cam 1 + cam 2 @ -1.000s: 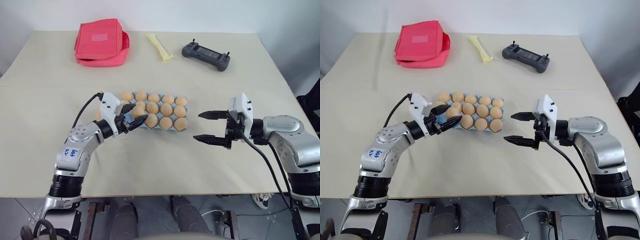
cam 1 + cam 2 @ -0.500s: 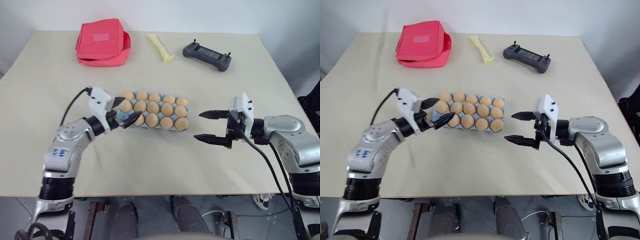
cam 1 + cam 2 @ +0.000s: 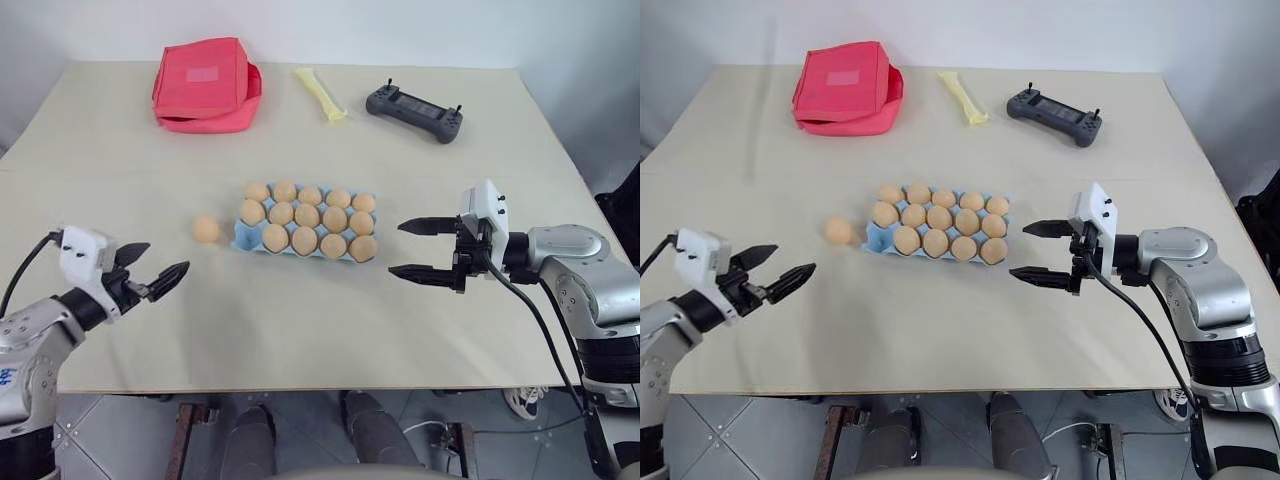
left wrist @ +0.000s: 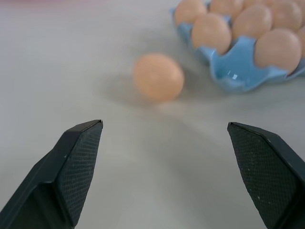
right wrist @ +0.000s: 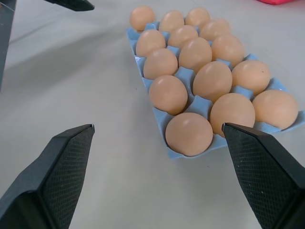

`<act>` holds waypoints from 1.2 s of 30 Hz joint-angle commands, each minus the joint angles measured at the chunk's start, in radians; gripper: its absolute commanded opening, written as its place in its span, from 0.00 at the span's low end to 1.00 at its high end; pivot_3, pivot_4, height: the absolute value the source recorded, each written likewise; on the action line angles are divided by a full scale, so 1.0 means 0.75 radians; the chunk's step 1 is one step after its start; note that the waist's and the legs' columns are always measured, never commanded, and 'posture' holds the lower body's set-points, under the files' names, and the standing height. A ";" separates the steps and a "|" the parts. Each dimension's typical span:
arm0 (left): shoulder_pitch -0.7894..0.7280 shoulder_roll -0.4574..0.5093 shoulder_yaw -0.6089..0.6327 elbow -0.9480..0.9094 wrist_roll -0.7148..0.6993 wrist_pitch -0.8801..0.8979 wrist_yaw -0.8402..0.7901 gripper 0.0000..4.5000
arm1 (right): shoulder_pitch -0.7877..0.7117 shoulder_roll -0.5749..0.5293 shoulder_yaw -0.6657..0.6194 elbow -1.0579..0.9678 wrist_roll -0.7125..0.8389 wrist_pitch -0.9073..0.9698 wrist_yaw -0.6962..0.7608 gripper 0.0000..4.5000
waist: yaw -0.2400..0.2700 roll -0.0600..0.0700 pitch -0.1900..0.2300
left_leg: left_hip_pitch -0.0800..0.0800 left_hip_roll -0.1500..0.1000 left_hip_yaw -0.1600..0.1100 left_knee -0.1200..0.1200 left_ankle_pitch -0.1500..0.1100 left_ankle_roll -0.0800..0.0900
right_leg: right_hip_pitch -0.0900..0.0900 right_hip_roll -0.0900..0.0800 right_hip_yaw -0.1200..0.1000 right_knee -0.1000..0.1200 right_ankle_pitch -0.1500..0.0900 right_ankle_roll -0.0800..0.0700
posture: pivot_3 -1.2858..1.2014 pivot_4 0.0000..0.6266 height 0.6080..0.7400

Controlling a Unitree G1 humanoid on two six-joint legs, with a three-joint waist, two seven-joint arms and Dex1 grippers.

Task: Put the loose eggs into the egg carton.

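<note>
You're looking at the egg carton (image 3: 305,227) sitting mid-table, fourteen of the fifteen cups showing an egg. One loose egg (image 3: 205,229) is lying on the table just beside the carton's left end, apart from it — no contact visible in the left wrist view.

Hard to make out: the carton's blue walls are mostly hiding under the eggs, so you're only getting the rim and the dividers between cups. In the left wrist view the carton is getting cut off at the frame edge, with only its near corner showing. The lower halves of the seated eggs are sitting out of sight in the cups.

Left gripper (image 3: 150,273) is hanging near the table's front-left edge, fingers spread wide, holding nothing, well apart from the loose egg. Right gripper (image 3: 418,249) is hovering just right of the carton, fingers also spread wide and empty, pointing toward the carton's right end.

Around the scene: a red fabric pouch (image 3: 205,85) is lying at the far left of the table, a pale yellow strip (image 3: 319,94) is lying beside it toward the middle, and a dark handheld controller (image 3: 412,110) is sitting at the far right — all well clear of the carton. Nothing is standing between the left gripper and the loose egg.
</note>
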 commanded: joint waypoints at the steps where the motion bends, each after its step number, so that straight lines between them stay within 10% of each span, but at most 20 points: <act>1: 0.027 0.032 0.073 -0.018 -0.030 -0.009 -0.019 0.99 | -0.027 0.001 -0.009 -0.006 0.007 -0.025 0.012 1.00 | 0.002 0.000 0.000 | 0.000 0.000 0.000 0.000 0.000 0.000 | 0.000 0.000 0.000 0.000 0.000 0.000 | 0.52 0.24 1.00; 30: -0.789 -0.029 -0.524 0.857 0.287 -0.286 -0.132 0.99 | 0.005 -0.004 -0.042 -0.059 0.013 0.003 -0.036 1.00 | 0.006 0.000 0.000 | -0.001 0.000 0.001 -0.002 0.000 0.000 | -0.002 0.000 -0.001 0.002 0.010 0.018 | 0.52 0.24 1.00; 36: -0.849 -0.071 -0.519 0.951 0.307 -0.361 -0.125 0.65 | 0.001 -0.003 -0.042 -0.058 0.014 0.003 -0.044 1.00 | 0.005 0.000 0.000 | -0.001 0.000 0.001 0.000 0.000 0.000 | -0.002 0.000 -0.001 0.003 0.010 0.018 | 0.52 0.24 1.00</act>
